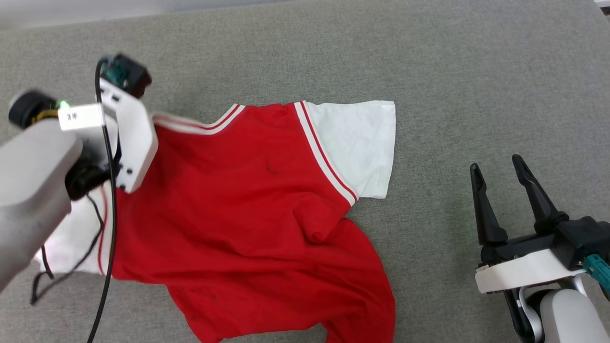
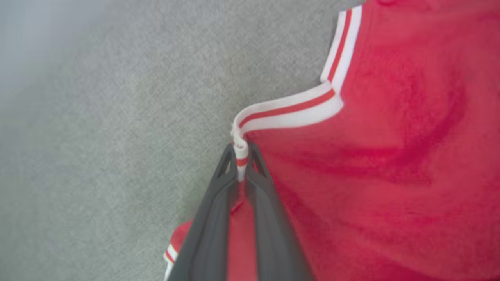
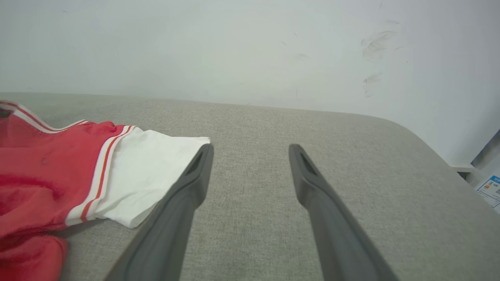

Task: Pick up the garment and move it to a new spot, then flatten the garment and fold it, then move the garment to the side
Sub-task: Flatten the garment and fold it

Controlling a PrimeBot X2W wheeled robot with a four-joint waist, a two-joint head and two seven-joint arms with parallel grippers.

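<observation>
The garment (image 1: 248,200) is a red jersey with white sleeves, lying rumpled on the grey fabric surface (image 1: 476,71), plain side up. One white sleeve (image 1: 357,143) lies flat toward the right. My left gripper (image 2: 241,156) is shut on the red-white striped trim at the garment's (image 2: 371,175) collar edge, which bunches up between the tips. In the head view the left wrist (image 1: 133,138) hangs over the garment's left shoulder and hides the fingers. My right gripper (image 1: 495,164) stands open to the right of the garment (image 3: 39,175), apart from it. The right gripper (image 3: 250,148) holds nothing.
A black cable (image 1: 102,267) hangs from the left wrist across the garment's left sleeve. A pale wall (image 3: 234,47) rises behind the surface. The surface's rounded edge (image 3: 437,148) falls off at the right in the right wrist view.
</observation>
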